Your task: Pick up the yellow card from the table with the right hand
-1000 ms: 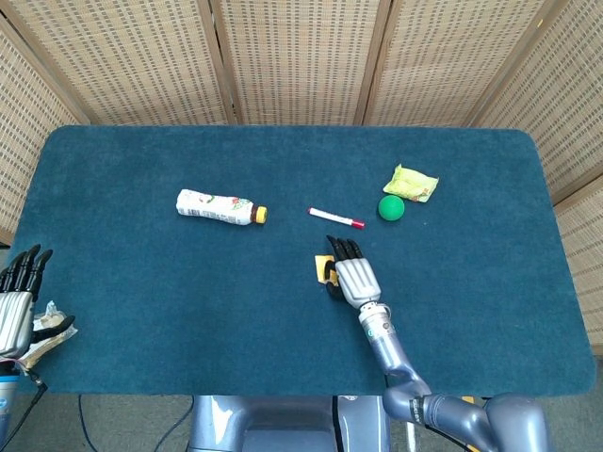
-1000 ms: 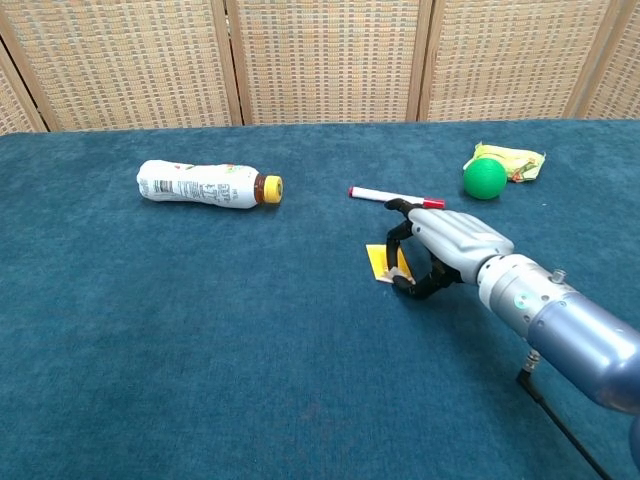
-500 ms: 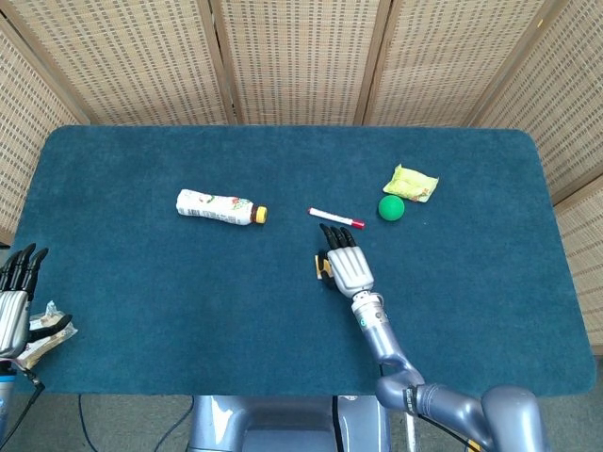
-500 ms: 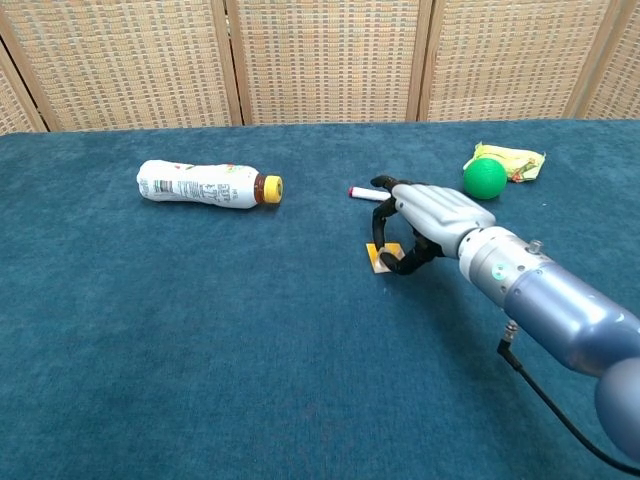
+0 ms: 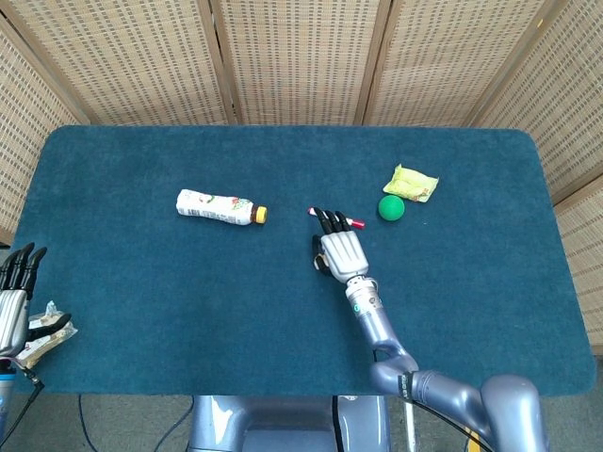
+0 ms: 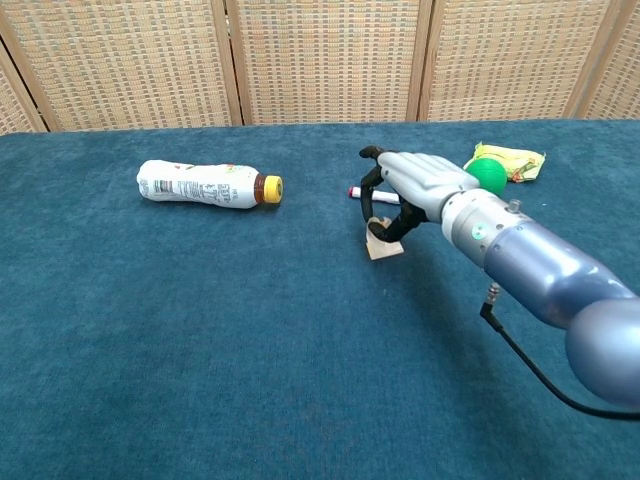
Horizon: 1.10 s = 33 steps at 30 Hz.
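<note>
The yellow card (image 6: 383,243) is pinched between the thumb and fingers of my right hand (image 6: 412,187). It hangs tilted, pale side towards the chest camera, with its lower edge close to the blue cloth. In the head view my right hand (image 5: 339,250) covers almost all of the card, just below the marker. My left hand (image 5: 12,301) shows at the table's near left corner with its fingers straight and nothing in them.
A white bottle (image 6: 205,184) with a yellow cap lies at the left. A red-capped marker (image 6: 358,192) lies just behind my right hand. A green ball (image 6: 488,175) and a yellow packet (image 6: 515,160) sit at the far right. A crumpled wrapper (image 5: 49,329) lies by my left hand.
My right hand has closed on the card and carried it away from me towards the marker, tipping it up off the cloth. My left hand has stayed where it was.
</note>
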{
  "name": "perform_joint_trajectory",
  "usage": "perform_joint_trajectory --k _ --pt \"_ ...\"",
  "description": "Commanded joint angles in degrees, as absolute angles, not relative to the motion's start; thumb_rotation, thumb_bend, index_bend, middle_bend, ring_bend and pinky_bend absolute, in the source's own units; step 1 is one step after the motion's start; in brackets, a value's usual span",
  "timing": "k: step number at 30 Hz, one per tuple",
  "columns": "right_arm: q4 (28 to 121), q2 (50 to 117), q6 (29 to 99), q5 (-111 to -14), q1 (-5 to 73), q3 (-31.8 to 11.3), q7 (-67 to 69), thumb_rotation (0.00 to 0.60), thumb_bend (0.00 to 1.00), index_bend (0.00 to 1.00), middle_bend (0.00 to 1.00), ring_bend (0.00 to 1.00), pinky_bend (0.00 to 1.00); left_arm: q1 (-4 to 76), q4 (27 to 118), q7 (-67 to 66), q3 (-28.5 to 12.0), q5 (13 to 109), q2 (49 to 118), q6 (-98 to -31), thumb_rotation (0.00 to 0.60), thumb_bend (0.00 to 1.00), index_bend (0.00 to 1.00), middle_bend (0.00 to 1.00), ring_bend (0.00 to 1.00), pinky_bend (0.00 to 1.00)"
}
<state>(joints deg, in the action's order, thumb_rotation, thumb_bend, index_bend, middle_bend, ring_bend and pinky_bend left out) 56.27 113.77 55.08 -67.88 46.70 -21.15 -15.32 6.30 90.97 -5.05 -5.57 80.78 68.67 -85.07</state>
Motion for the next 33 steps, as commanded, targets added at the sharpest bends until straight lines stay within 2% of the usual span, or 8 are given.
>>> perform_joint_trajectory --k 1,11,16,23,29,33 --pt "57.0 113.4 55.2 -67.5 47.4 -21.8 -15.9 0.600 0.55 0.61 0.05 0.00 0.00 6.3 91.0 -5.0 -5.6 80.8 68.7 -85.0 0.600 0.07 0.00 0.00 0.00 0.11" --pt "66.0 108.3 58.7 -67.0 46.9 -23.5 -17.5 0.600 0.55 0.62 0.06 0.00 0.00 6.2 91.2 -4.3 -5.7 80.8 68.3 -85.2 0.600 0.07 0.00 0.00 0.00 0.11" --pt "74.1 103.1 62.3 -67.7 44.1 -22.9 -18.9 0.600 0.55 0.62 0.06 0.00 0.00 6.3 91.2 -4.7 -5.4 81.4 68.4 -85.4 0.600 0.07 0.00 0.00 0.00 0.11" --pt "91.8 93.0 66.0 -63.0 36.5 -22.4 -17.2 0.600 0.55 0.62 0.07 0.00 0.00 5.8 92.1 -5.8 -4.5 83.8 68.6 -87.0 0.600 0.07 0.00 0.00 0.00 0.11" --pt "102.7 85.1 69.3 -62.2 30.5 -19.9 -15.6 0.600 0.55 0.62 0.07 0.00 0.00 5.1 92.7 -6.8 -3.7 86.3 68.8 -89.0 0.600 0.07 0.00 0.00 0.00 0.11" --pt "105.4 80.7 71.3 -64.2 26.3 -17.3 -11.5 0.600 0.55 0.62 0.07 0.00 0.00 5.0 92.8 -7.2 -3.3 86.9 69.0 -89.2 0.600 0.07 0.00 0.00 0.00 0.11"
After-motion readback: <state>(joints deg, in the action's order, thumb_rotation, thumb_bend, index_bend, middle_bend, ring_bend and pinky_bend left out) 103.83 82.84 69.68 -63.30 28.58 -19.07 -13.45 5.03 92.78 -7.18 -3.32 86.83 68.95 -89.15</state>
